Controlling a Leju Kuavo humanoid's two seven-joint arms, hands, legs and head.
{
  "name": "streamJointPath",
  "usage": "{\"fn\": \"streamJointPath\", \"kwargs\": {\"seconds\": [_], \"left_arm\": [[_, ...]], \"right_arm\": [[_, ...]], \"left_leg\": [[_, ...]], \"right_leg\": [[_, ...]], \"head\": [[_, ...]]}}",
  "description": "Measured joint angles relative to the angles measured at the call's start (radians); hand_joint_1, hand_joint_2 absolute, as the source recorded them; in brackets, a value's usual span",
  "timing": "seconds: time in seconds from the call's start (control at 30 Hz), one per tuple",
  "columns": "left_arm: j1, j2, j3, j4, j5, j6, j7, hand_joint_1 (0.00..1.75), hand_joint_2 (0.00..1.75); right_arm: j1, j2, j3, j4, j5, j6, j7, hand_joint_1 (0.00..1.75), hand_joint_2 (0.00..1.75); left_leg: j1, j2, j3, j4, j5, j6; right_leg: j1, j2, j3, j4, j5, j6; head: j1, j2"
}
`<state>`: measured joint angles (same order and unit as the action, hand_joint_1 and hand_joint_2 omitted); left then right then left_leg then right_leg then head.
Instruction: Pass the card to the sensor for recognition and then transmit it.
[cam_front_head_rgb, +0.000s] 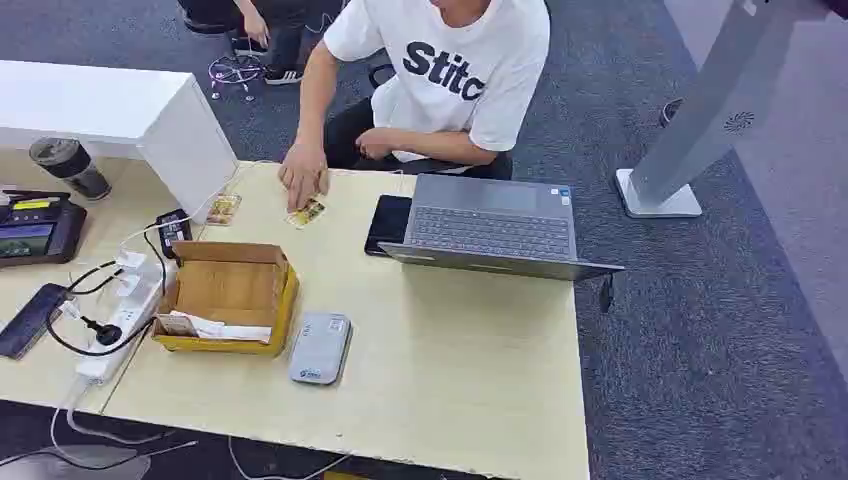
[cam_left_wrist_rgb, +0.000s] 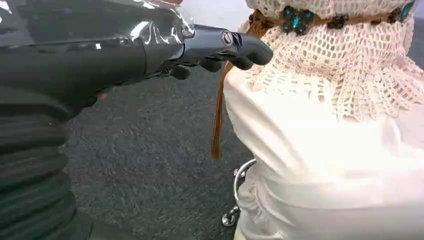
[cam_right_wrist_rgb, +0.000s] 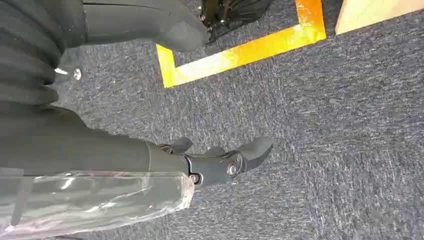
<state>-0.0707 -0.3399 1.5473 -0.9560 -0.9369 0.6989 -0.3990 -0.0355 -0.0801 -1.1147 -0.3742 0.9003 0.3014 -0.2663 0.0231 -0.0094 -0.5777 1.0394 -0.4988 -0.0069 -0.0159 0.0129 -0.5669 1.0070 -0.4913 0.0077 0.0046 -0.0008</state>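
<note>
Grey carpet surrounds a pale wood tabletop. From the head view, a person in a white shirt sits at twelve o'clock, one hand pressed on a card near the far edge. A second card lies just beside it at nine o'clock. Toward seven o'clock sits an open box, and just beside it at three o'clock a grey sensor lies flat. A laptop stands at one o'clock with a dark phone against its left side.

Both arms hang below the tabletop. The left hand holds nothing, fingers loosely curled, beside a cream cloth. The right hand holds nothing either, fingers apart over the carpet.

The step in hand, as I judge it, is getting a card. Wait until the person lets go, then bring a hand in from six o'clock, passing between box and laptop. A flat card likely resists pinching from above; sliding it toward an edge or taking it from the person should go better. Keep it level and lay it flat over the sensor.
</note>
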Motion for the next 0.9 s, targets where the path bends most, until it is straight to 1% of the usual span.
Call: {"fn": "streamJointPath", "kwargs": {"seconds": [0.1,0.3,0.63,0.83,0.9], "left_arm": [[0.000,0.000,0.000,-0.021,-0.013,0.000,-0.017,0.00,1.75],[0.000,0.000,0.000,-0.066,-0.006,0.000,-0.052,0.00,1.75],[0.000,0.000,0.000,-0.098,-0.004,0.000,-0.059,0.00,1.75],[0.000,0.000,0.000,-0.117,-0.004,0.000,-0.103,0.00,1.75],[0.000,0.000,0.000,-0.124,-0.006,0.000,-0.128,0.00,1.75]], "right_arm": [[0.000,0.002,-0.002,0.000,0.000,0.000,-0.001,0.00,1.75],[0.000,0.010,-0.009,0.000,0.003,0.000,-0.013,0.00,1.75],[0.000,0.020,-0.011,0.000,0.003,0.000,-0.016,0.00,1.75],[0.000,0.024,-0.012,0.000,0.003,0.000,-0.034,0.00,1.75],[0.002,0.031,-0.014,-0.005,0.004,0.000,-0.037,0.00,1.75]], "left_leg": [[0.000,0.000,0.000,0.000,0.000,0.000],[0.000,0.000,0.000,0.000,0.000,0.000],[0.000,0.000,0.000,0.000,0.000,0.000],[0.000,0.000,0.000,0.000,0.000,0.000],[0.000,0.000,0.000,0.000,0.000,0.000]], "right_leg": [[0.000,0.000,0.000,0.000,0.000,0.000],[0.000,0.000,0.000,0.000,0.000,0.000],[0.000,0.000,0.000,0.000,0.000,0.000],[0.000,0.000,0.000,0.000,0.000,0.000],[0.000,0.000,0.000,0.000,0.000,0.000]], "head": [[0.000,0.000],[0.000,0.000],[0.000,0.000],[0.000,0.000],[0.000,0.000]]}}
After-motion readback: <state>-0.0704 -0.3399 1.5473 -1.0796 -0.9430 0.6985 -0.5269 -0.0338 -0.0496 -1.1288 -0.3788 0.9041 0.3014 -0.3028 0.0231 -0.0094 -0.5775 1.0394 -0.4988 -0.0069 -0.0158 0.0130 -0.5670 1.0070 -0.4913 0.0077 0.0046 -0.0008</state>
